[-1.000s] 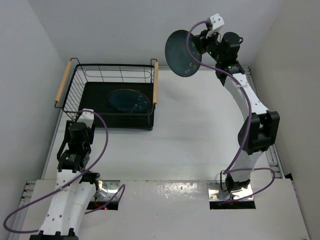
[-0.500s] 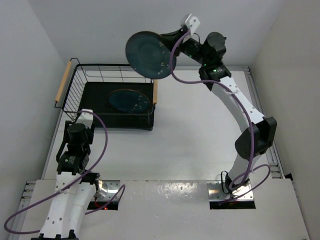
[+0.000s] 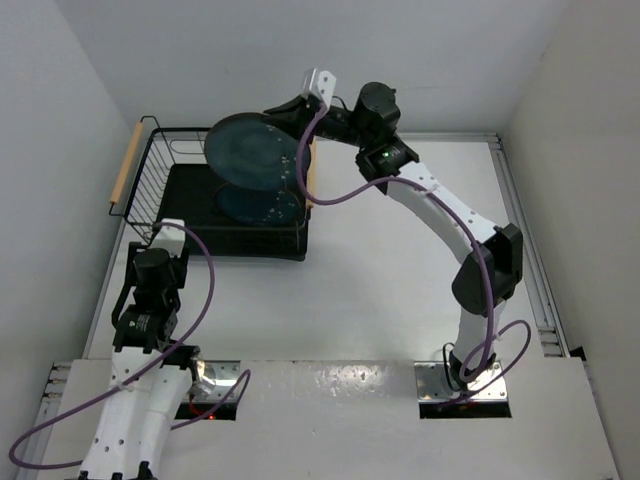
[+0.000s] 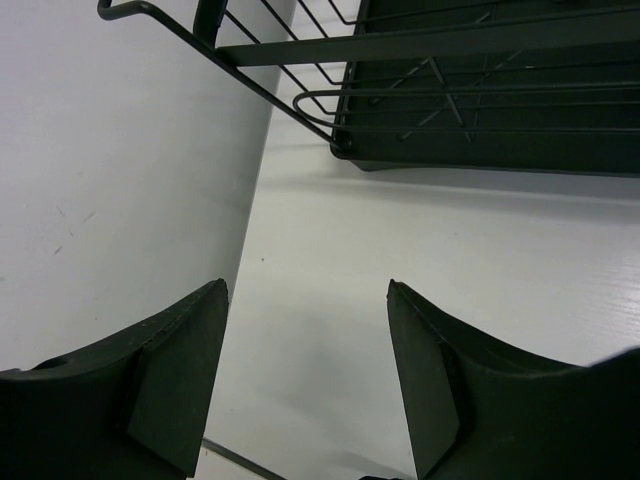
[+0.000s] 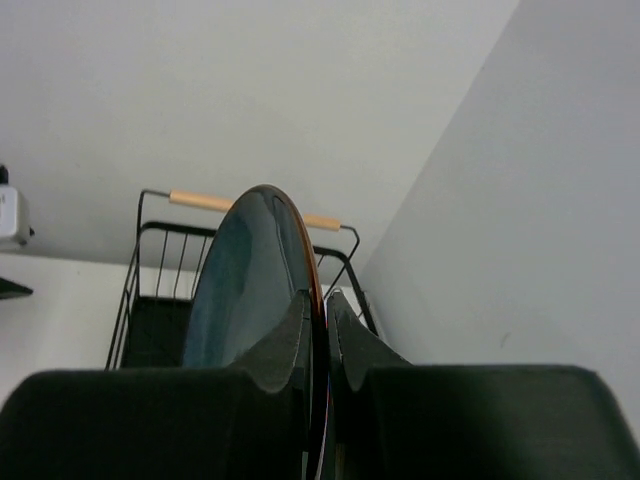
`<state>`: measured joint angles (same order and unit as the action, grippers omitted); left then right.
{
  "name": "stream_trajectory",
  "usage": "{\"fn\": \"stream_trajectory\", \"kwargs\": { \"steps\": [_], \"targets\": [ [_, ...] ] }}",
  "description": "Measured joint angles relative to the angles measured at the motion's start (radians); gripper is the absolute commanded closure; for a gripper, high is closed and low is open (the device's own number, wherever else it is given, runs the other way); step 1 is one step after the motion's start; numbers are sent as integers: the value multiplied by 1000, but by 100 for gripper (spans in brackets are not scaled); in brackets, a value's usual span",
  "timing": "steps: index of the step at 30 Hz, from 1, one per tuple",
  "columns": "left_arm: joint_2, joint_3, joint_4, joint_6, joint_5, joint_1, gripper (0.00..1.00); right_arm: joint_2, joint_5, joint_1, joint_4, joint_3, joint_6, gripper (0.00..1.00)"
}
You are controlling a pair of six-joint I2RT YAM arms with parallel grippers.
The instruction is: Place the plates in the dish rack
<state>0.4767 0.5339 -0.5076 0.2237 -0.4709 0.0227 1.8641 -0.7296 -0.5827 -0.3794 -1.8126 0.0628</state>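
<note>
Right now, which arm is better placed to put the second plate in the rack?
Right. The right hand is shut on the raised plate above the dish rack, where the other plate lies. The left hand is open and empty by the rack's near corner.

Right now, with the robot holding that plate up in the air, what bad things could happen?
1. The right gripper pinches the held plate only at its rim, so it might slip and fall.
2. It hangs above the second plate lying flat in the dish rack; lowered straight down, the two could clack together.
3. The rack's wire wall and wooden handle are close, so the plate might bump them.
</note>
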Motion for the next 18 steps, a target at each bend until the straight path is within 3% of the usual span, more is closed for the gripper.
{"fn": "stream_trajectory", "kwargs": {
  "steps": [18],
  "targets": [
    [-31, -1, 0, 0, -4, 0, 28, 7, 142, -154, 114, 241, 355, 100]
  ]
}}
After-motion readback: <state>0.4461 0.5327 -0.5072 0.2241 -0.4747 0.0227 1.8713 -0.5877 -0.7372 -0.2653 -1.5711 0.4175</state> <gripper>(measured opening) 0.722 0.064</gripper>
